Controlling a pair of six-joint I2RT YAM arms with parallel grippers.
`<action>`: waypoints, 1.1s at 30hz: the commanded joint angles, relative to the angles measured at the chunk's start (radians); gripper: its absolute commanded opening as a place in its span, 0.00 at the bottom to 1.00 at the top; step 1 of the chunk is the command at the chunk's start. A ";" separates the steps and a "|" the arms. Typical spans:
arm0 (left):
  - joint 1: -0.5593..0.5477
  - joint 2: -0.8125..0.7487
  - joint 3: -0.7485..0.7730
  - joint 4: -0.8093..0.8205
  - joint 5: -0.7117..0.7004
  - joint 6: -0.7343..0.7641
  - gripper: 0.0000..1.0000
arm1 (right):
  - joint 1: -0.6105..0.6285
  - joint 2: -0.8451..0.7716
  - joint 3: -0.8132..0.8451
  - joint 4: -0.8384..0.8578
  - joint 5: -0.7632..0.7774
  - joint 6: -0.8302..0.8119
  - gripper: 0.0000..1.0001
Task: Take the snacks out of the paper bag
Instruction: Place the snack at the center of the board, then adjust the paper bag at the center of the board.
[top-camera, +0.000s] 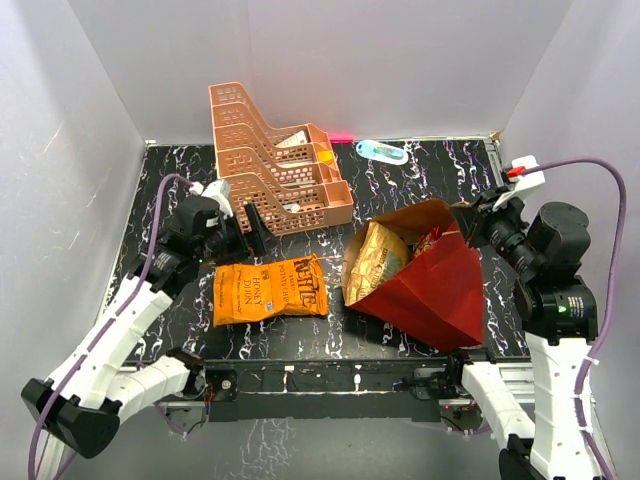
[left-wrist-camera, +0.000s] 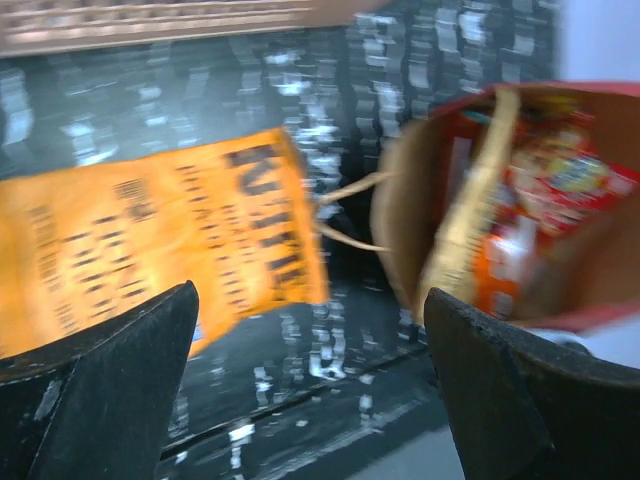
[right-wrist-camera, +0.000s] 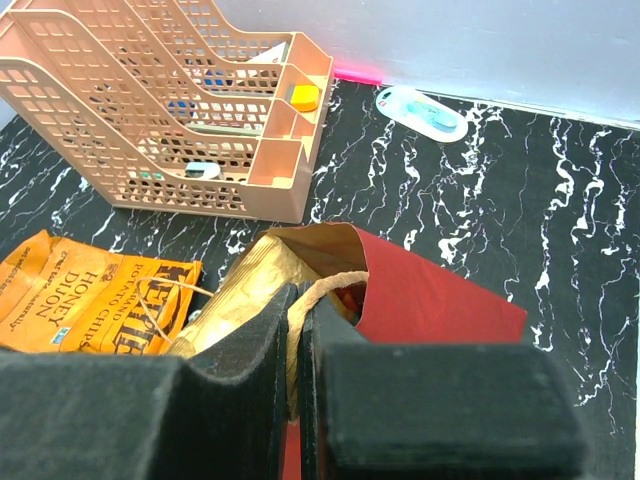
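The red paper bag (top-camera: 432, 288) lies tipped on the table, its mouth facing left. A tan-gold chip bag (top-camera: 377, 258) sticks out of the mouth, with red and orange packets (top-camera: 430, 240) behind it. The big orange chip bag (top-camera: 270, 290) lies flat on the table left of the paper bag. My right gripper (top-camera: 470, 226) is shut on one of the paper bag's twine handles; its view shows the jaws (right-wrist-camera: 300, 300) pinching the tan handle beside the gold bag (right-wrist-camera: 235, 295). My left gripper (top-camera: 250, 235) is open and empty above the orange bag (left-wrist-camera: 150, 250), facing the paper bag's mouth (left-wrist-camera: 410, 200).
The peach tiered rack (top-camera: 270, 160) stands at the back, just behind my left gripper. A small blue-green bottle (top-camera: 382, 151) lies by the back wall. The bag's other twine handle trails towards the orange bag. White walls close in the table.
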 joint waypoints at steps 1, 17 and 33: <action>-0.032 0.067 0.005 0.239 0.361 -0.059 0.95 | 0.004 0.006 0.041 0.102 -0.024 0.018 0.07; -0.298 0.507 0.075 0.278 -0.008 0.119 0.97 | 0.005 0.009 0.100 0.056 -0.009 0.017 0.07; -0.298 0.585 0.209 0.332 0.134 0.177 0.00 | 0.004 -0.009 0.125 -0.062 -0.045 0.150 0.08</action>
